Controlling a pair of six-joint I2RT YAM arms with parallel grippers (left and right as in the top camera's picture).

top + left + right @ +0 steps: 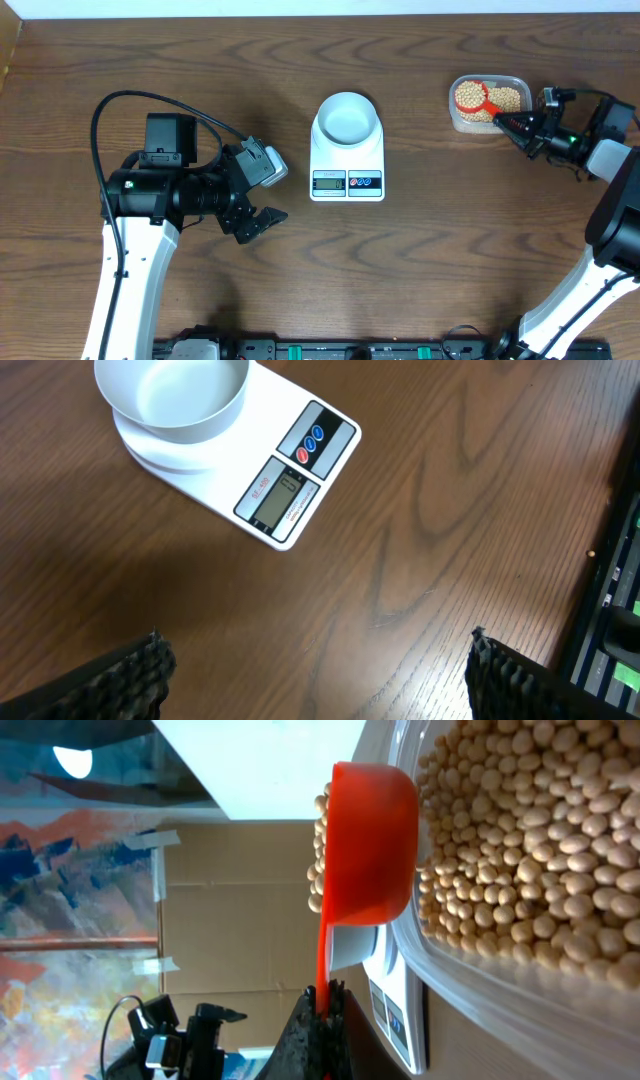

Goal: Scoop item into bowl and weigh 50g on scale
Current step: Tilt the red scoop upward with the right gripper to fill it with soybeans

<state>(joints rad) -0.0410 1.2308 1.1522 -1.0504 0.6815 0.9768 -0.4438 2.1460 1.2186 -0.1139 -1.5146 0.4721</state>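
The right end effector (512, 124) is clamped on the thin handle of a glossy orange-red plastic scoop (372, 840). The scoop is heaped with smooth round tan beans (320, 850), its cup just ahead of the fingertips over a clear rounded plastic tub (515, 88) of more. The left end effector (262, 222) gapes wide, ribbed black jaws well apart. Ahead of it a smooth pale bowl (200, 425) sits atop the flat white scale (300, 470) on the grained wooden desk (450, 540).

On the bench (430, 270), the scale (347, 165); on its rear half, the bowl (347, 118). Right of the scale and slightly behind, a tub (522, 82) of beans (506, 98) with a scoop (471, 97) held above it. Left-front of the scale, the left gripper (262, 224).
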